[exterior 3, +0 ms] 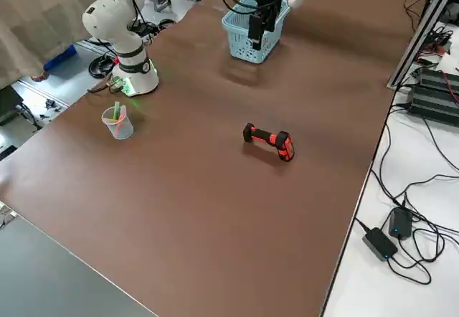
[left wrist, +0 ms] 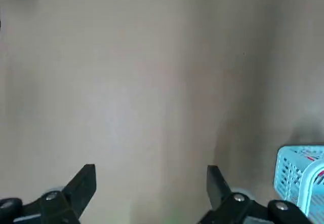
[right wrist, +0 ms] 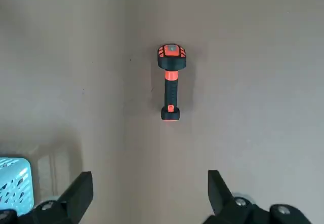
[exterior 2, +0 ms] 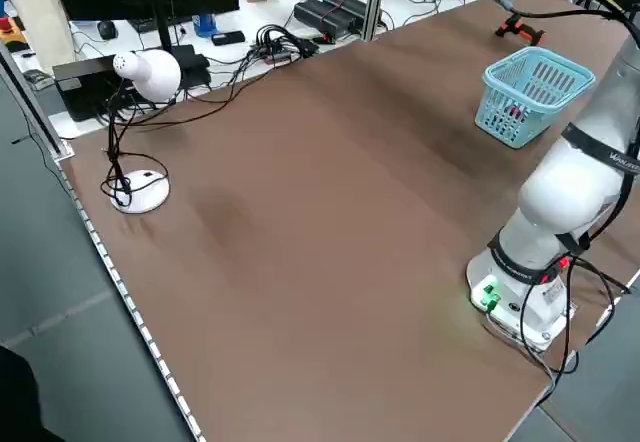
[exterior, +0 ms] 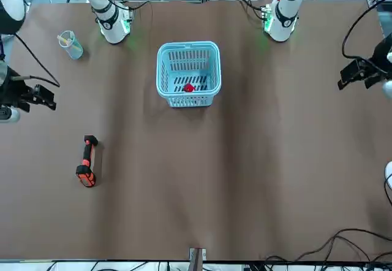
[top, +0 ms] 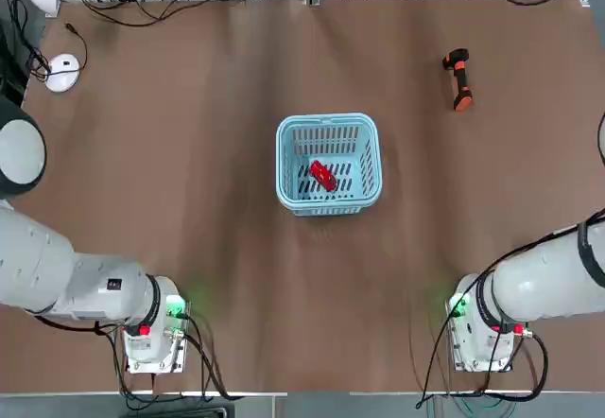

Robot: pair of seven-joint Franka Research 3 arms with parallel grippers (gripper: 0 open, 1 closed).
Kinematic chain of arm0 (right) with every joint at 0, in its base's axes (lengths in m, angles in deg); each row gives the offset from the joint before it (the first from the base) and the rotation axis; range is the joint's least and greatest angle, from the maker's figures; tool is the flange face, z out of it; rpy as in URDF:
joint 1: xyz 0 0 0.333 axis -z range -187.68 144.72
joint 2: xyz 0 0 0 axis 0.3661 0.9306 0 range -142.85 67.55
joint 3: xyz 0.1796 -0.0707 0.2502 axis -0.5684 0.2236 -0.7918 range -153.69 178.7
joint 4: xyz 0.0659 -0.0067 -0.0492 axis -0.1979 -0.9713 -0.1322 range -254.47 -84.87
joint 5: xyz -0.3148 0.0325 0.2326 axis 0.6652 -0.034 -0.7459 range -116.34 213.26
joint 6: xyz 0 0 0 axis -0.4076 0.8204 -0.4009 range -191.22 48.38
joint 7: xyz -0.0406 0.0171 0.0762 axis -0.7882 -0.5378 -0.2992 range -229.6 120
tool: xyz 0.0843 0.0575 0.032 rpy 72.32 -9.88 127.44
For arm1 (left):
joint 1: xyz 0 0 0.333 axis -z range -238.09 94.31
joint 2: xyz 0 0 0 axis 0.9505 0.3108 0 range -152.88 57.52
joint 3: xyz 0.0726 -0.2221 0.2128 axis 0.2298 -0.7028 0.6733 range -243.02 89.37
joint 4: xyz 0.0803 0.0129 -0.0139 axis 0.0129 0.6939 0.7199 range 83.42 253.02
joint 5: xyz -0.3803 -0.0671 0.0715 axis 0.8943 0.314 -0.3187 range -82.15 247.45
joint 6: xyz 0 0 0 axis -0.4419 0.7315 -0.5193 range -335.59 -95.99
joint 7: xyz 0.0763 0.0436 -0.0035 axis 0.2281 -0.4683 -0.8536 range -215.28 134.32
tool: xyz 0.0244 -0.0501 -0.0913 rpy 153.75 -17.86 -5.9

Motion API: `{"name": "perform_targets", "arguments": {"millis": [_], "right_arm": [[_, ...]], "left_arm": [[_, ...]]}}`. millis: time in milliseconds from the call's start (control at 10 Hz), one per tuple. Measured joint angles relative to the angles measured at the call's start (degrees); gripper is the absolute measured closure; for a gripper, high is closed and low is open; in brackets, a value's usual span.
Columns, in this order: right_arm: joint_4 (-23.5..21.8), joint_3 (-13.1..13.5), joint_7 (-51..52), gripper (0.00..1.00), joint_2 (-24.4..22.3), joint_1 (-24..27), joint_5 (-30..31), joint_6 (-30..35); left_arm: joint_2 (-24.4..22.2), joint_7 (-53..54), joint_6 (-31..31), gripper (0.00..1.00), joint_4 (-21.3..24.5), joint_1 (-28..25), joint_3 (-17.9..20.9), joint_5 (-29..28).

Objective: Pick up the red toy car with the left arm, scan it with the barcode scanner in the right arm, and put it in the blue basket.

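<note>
Red toy car (top: 322, 175) in blue basket (top: 329, 165), ctr of table (top: 236, 248). L gripper (left wrist: 152, 193) & R gripper (right wrist: 152, 196) both spread, nothing betw. fingers. Barcode scanner (top: 458, 79) on table, R side.

The table (top: 236, 276) is seen from straight overhead in the top view and from across, facing the arms, in the front view; both share the basket (top: 329, 165). Diagonal downward looks are given from either side, closer ones from each wrist.
</note>
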State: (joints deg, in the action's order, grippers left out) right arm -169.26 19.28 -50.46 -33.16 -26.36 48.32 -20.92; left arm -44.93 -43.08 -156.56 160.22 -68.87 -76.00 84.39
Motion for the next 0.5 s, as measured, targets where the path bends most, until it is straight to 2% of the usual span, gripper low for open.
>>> {"name": "perform_targets", "arguments": {"millis": [500], "right_arm": [[-0.53,0.08,0.01,0.0,-1.47,-0.34,-0.07,0.02]], "left_arm": [[0.0,0.52,-1.01,0.03,0.65,-0.06,-1.3,-1.56]]}}
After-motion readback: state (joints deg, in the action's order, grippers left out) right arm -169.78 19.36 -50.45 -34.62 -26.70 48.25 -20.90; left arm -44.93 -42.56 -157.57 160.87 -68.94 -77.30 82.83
